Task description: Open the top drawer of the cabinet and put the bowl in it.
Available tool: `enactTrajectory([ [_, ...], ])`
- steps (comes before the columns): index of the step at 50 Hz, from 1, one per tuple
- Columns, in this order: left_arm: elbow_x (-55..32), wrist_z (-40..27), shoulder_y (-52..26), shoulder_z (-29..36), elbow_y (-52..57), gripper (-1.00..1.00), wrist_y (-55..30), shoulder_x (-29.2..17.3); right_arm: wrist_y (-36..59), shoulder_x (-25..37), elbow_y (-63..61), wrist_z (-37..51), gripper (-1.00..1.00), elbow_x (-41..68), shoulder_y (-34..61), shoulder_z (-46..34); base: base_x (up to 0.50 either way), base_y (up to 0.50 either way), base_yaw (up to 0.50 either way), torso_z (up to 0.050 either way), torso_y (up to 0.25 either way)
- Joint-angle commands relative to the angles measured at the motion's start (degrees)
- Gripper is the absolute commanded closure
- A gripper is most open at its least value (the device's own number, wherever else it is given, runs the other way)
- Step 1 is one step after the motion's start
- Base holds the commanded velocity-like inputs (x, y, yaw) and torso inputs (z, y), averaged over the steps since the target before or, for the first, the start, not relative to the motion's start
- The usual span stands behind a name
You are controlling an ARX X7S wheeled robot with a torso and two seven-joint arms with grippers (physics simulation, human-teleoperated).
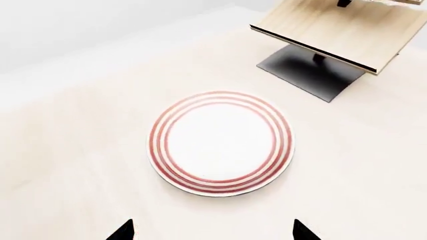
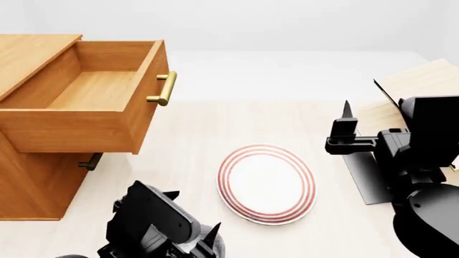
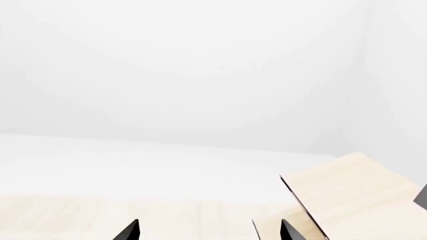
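The cabinet point(image 2: 29, 185) stands at the left of the head view. Its top drawer point(image 2: 79, 131) is pulled out, with a plain wooden inside that holds nothing and a brass bar handle point(image 2: 164, 88). The bowl is at the bottom of the head view, partly hidden behind my left gripper. My left gripper point(image 2: 191, 212) is low at the front, open and empty; in the left wrist view point(image 1: 213, 232) its jaws stand wide apart just short of the red-ringed plate point(image 1: 221, 142). My right gripper point(image 2: 347, 115) is raised at the right, open and empty; the right wrist view point(image 3: 208, 231) shows nothing between its jaws.
The flat plate point(image 2: 267, 183) lies on the pale table between the arms. The pale tilted rack point(image 2: 423, 80) with its black base point(image 2: 366, 177) stands at the right, close to my right arm; it also shows in both wrist views point(image 1: 333, 30) point(image 3: 353, 195). A lower drawer handle point(image 2: 91, 161) sits under the open drawer.
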Motion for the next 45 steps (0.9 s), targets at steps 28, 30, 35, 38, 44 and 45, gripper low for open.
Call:
enactTrajectory([
  [28,-22.26,-23.47,-11.72,4.7,-14.94,-1.0,-9.61,-6.64,-1.27,-0.18,1.39,-0.73,-1.0,-1.34,-0.38,-1.51,0.0,0.0,0.0,0.0,0.0],
  [30,-22.34,-23.61,-12.28,5.51,-15.54,-1.0,-9.75,-6.81,-1.38,-0.23,1.76,-0.84,-1.0,-1.46,-0.28,-1.59,0.0,0.0,0.0,0.0,0.0],
  [35,-23.79,-25.23,-13.74,7.41,-16.76,-1.0,-9.8,-7.46,-1.39,-0.14,1.34,-0.77,-1.0,-1.56,-0.37,-1.83,0.0,0.0,0.0,0.0,0.0],
  [38,-25.11,-26.74,-14.91,8.56,-17.58,-1.0,-9.7,-7.88,-1.58,-0.16,1.5,-0.89,-1.0,-1.67,-0.52,-1.91,0.0,0.0,0.0,0.0,0.0],
  [44,-27.47,-29.37,-17.77,11.03,-19.82,-1.0,-9.51,-8.77,-1.27,0.02,1.39,-0.64,-1.0,-1.26,-0.24,-1.68,0.0,0.0,0.0,0.0,0.0],
  [45,-27.76,-29.63,-18.23,11.47,-20.14,-1.0,-9.49,-8.84,-1.42,-0.01,1.45,-0.72,-1.0,-1.35,-0.33,-1.72,0.0,0.0,0.0,0.0,0.0],
])
